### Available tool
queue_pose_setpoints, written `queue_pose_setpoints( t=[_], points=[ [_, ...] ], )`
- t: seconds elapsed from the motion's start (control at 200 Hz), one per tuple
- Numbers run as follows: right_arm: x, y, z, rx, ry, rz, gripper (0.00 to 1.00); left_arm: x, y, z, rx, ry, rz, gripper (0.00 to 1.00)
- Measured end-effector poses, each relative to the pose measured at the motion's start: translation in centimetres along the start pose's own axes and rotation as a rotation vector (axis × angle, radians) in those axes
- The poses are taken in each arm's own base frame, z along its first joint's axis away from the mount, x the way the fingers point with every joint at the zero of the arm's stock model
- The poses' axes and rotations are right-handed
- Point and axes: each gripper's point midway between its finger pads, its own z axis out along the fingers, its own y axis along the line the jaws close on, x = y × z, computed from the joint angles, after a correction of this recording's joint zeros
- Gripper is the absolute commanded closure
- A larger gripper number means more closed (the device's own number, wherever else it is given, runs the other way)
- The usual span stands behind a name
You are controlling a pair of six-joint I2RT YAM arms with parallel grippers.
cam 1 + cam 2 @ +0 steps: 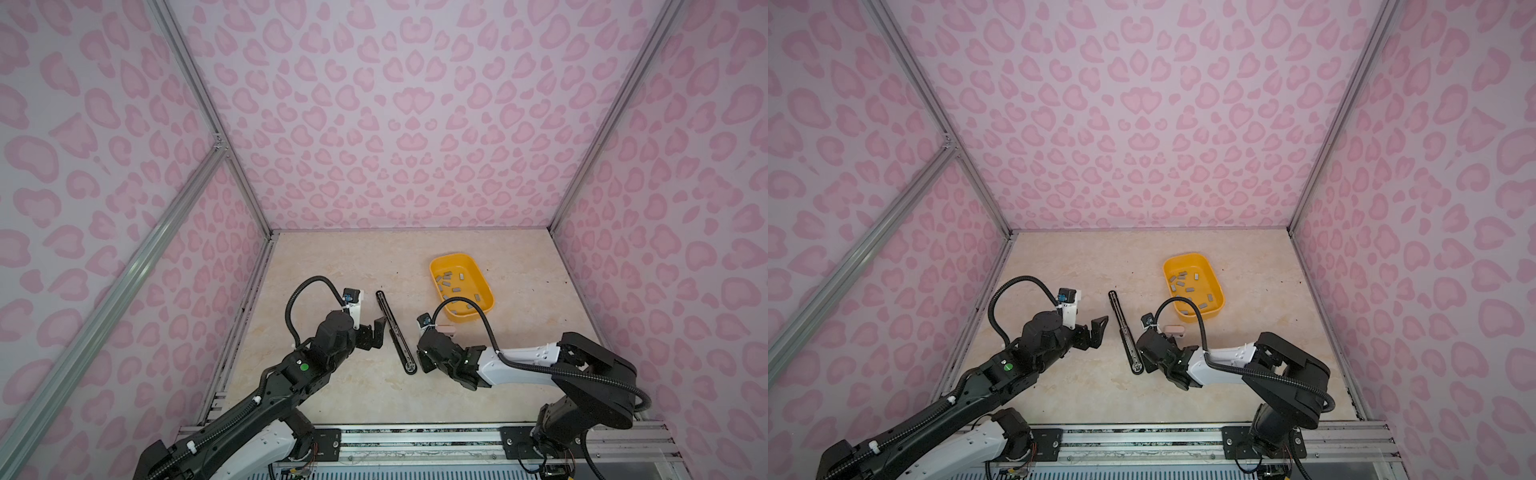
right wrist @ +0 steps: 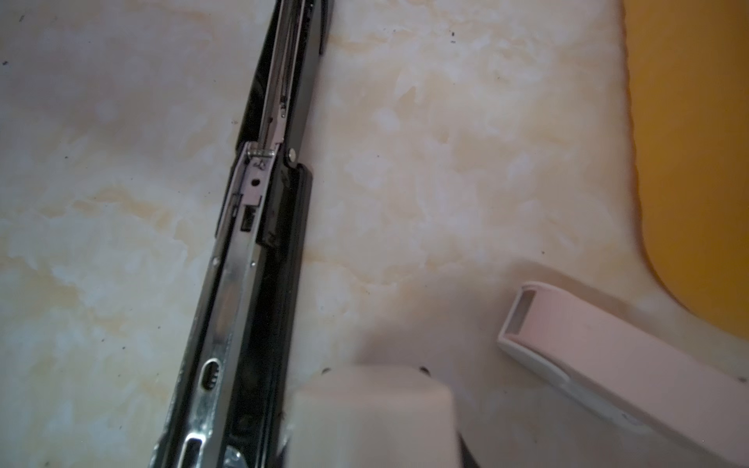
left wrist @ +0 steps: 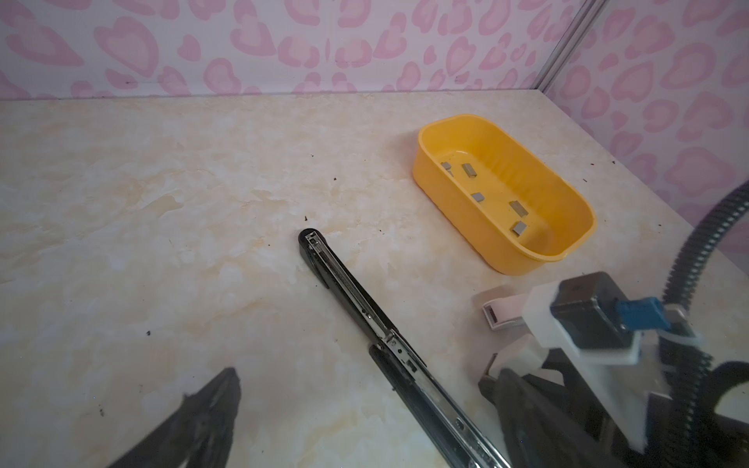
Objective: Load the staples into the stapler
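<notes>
The stapler (image 1: 394, 331) runs near-to-far between my arms. Left jaws stand wide; right jaws, nearly shut. Staples (image 1: 456, 288) lie nearer the right jaws.

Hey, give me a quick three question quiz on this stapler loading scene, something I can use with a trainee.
1. True or false: the small grey metal staple strips lie inside the yellow plastic tray.
2. The long black metal stapler is: A) inside the tray, B) opened out flat on the marble-patterned table, C) standing on end.
3. Missing word: the left pincer has its jaws ___, with nothing between them.
Key: 1 true; 2 B; 3 open.
</notes>
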Motion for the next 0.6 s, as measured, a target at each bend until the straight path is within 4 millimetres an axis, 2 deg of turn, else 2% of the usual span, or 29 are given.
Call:
queue_pose_setpoints(
  t=[0.13,0.395,0.515,0.6],
  points=[
    [-0.1,0.0,0.2,0.008,0.009,0.026,0.70,-0.2,-0.1,-0.4,0.013,-0.015,0.000,0.01],
    [-0.2,0.0,-0.4,0.008,0.011,0.066,0.31,-0.5,-0.4,-1.1,0.042,-0.035,-0.016,0.02],
    [-1.2,0.2,-1.8,-0.010,-0.017,0.099,0.21,-1.5,-0.2,-1.3,0.022,-0.056,-0.067,0.02],
    [-2.4,0.4,-3.4,-0.036,-0.050,0.136,0.19,-2.3,0.0,-1.5,-0.004,-0.056,-0.118,0.02]
  ],
)
